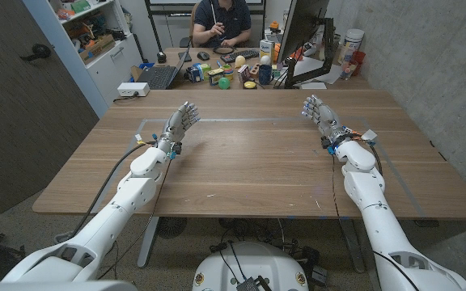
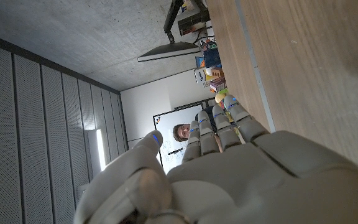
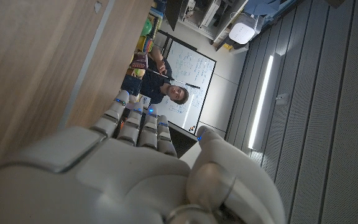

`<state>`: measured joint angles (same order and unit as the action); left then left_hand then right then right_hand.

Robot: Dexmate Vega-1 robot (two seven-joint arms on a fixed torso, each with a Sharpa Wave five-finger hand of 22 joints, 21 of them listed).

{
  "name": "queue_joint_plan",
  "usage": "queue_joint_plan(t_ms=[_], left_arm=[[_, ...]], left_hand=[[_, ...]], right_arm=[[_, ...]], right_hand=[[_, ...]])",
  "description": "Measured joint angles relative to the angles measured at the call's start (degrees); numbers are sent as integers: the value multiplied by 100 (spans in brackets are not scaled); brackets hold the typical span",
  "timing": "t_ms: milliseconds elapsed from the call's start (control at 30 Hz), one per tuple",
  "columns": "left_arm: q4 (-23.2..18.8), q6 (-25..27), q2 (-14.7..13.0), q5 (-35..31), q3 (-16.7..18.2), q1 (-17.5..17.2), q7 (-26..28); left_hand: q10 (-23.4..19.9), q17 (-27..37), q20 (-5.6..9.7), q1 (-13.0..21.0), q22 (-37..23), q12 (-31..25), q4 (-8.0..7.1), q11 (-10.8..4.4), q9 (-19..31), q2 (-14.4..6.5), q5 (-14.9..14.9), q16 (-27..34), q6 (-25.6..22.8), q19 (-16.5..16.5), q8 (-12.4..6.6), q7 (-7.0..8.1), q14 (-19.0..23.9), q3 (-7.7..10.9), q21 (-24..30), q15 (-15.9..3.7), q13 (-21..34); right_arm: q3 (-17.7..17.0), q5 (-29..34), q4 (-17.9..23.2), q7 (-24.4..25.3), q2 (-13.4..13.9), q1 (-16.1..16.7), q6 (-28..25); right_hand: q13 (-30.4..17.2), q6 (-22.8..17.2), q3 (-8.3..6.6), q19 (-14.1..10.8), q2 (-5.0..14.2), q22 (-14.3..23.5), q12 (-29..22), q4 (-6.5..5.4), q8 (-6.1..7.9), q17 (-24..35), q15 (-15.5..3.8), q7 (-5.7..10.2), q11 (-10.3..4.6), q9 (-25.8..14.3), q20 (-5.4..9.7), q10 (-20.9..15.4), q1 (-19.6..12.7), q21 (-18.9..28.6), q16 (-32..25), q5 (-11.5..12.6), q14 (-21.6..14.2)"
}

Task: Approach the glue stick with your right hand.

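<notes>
On the wooden table (image 1: 249, 162), both robot hands wait well apart, left hand (image 1: 180, 123) and right hand (image 1: 320, 115) each empty with fingers spread.

Matt wooden table (image 1: 249, 162), smooth grain

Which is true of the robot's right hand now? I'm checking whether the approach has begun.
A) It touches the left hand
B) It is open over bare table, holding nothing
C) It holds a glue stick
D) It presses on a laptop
B: in the head view the right hand has its fingers apart with nothing in them, over bare wood of the table, far from the left hand.
</notes>
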<state>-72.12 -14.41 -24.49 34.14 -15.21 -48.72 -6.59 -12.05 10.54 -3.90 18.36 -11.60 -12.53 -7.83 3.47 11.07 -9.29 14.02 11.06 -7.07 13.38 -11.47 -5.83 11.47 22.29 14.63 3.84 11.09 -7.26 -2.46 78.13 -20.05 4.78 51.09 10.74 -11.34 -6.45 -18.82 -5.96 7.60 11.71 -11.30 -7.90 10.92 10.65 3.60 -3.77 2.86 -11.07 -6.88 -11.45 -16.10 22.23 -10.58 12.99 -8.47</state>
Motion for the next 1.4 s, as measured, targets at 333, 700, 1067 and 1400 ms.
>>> queue_joint_plan(t_ms=[333, 700, 1067, 1400], left_arm=[[76, 83, 194, -204, 221, -14, -219], [83, 157, 340, -366, 406, -59, -349], [-3, 236, 427, -471, 538, -121, -417], [-59, 294, 484, -547, 620, -162, -461]], left_hand=[[1, 0, 0, 0, 0, 0, 23, 0, 0, 0, 0, 0, 0, 0, 0, 0, 0, 23, 0, 0, -1], [1, -1, -13, 0, 1, 0, 0, -1, -1, 0, 0, 0, 1, 12, 0, 0, 0, 47, 0, 0, -1], [-21, -1, -20, 0, 1, 0, 0, 21, -1, 0, 0, 0, 1, 20, 0, 0, 0, 47, 0, 0, -1], [-21, -2, -20, 0, 1, 0, 0, 21, -1, 0, 0, 0, 1, 19, 0, 0, 0, 47, -1, 0, -2]], right_arm=[[-842, 1428, 179, -368, -729, -89, 307], [-1281, 2621, 210, -118, -1041, -187, 1098], [-1393, 4157, 147, 1051, -1087, -220, 1717], [-1123, 5974, 145, 2693, -764, -228, 1662]], right_hand=[[0, 167, 61, 195, -119, -27, 33, 60, -30, 0, 48, 123, -37, 0, -131, 184, 16, -107, 22, 0, 324], [1, 267, 285, 726, -375, -26, 33, 78, -5, 1, -106, 142, -69, 1, 34, 258, 197, -340, 45, 0, 777], [1, 276, 547, 865, -688, -26, 33, 69, -5, 2, 101, 257, -79, 1, -34, 329, 372, -406, -24, 0, 775], [-27, 506, 731, 836, -957, -25, 32, 159, -5, 8, 96, 441, -118, 1, -453, 617, 362, -438, -50, 35, 780]])
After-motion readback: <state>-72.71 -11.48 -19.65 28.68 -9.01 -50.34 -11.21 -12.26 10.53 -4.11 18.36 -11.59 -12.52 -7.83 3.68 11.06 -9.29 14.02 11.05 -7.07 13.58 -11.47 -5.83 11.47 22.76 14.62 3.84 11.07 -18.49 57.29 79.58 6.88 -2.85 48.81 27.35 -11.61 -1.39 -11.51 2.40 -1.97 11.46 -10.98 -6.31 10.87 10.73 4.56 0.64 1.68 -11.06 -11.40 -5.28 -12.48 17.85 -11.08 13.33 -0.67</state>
